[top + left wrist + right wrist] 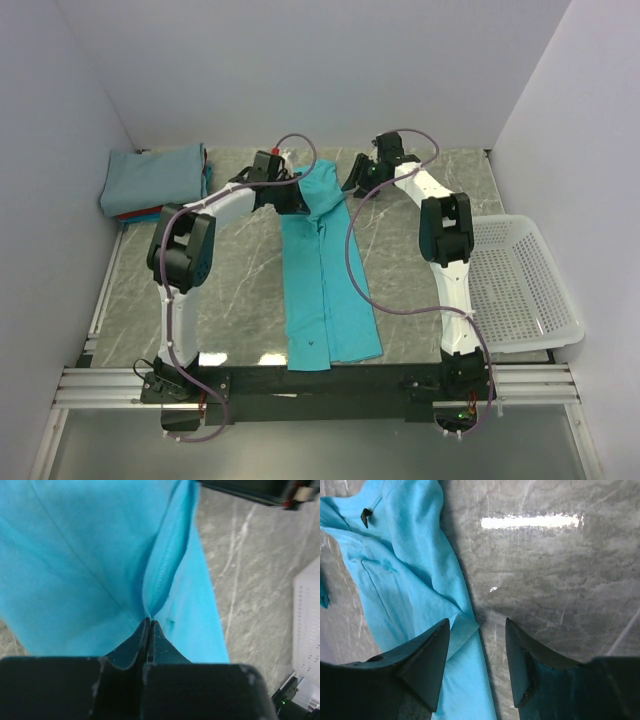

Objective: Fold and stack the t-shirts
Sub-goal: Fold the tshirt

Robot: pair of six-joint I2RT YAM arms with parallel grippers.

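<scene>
A bright turquoise t-shirt (pixel 328 290) lies as a long strip down the middle of the table, its far end bunched up. My left gripper (pixel 300 203) is shut on a fold of that shirt (pixel 120 565) near its far end. My right gripper (pixel 357 185) is open and empty just right of the shirt's far edge; a folded corner of the shirt (pixel 462 629) lies between its fingers (pixel 427 655). A stack of folded t-shirts (pixel 152 180), grey-blue on top with red and teal edges beneath, sits at the far left.
A white plastic mesh basket (pixel 520 290) stands at the right edge of the table. Grey marble tabletop (pixel 240 300) shows either side of the shirt. White walls close in the back and sides.
</scene>
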